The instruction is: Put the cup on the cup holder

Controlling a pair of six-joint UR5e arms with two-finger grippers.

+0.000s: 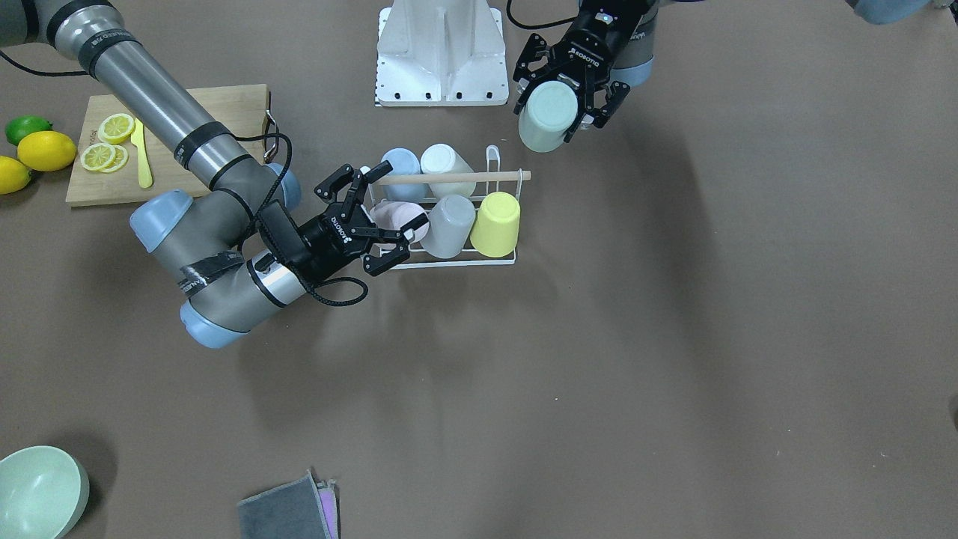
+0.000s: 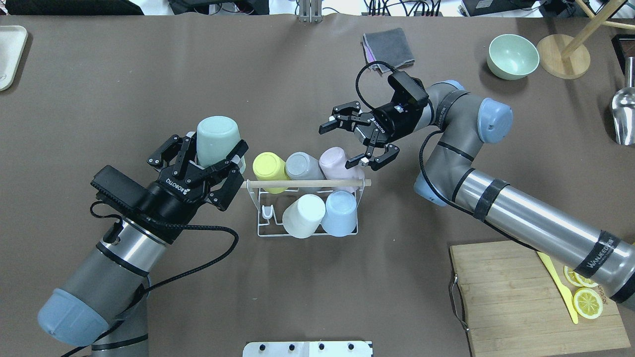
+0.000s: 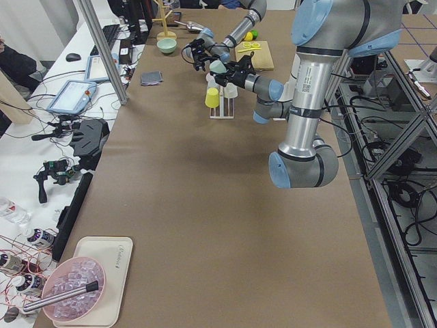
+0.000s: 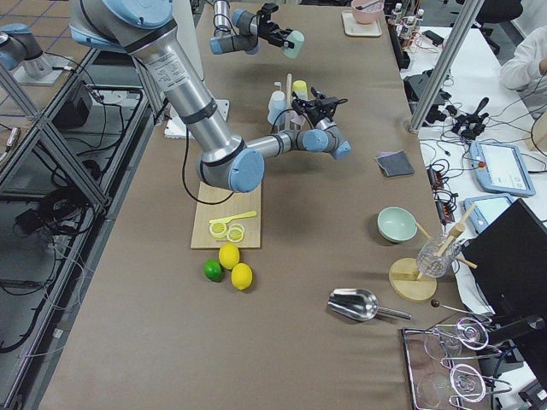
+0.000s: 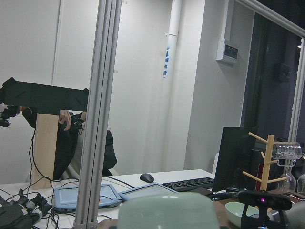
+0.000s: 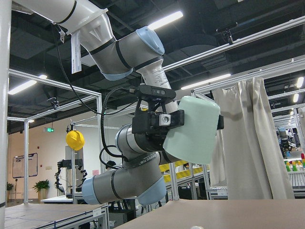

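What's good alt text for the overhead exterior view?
The left gripper holds a mint-green cup to the view's left of the cup holder, a white wire rack already carrying a yellow cup, grey cup, pink cup, white cup and blue cup. The right gripper is open and empty, close by the pink cup.

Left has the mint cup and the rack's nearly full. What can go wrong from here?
1. The only free prong I can see on the cup holder sits just below the wooden rod, right beside the white cup. The mint cup in the left gripper may clip either one on the way down.
2. The right gripper is open and close against the pink cup. Pulling away could drag that cup or shift the holder.
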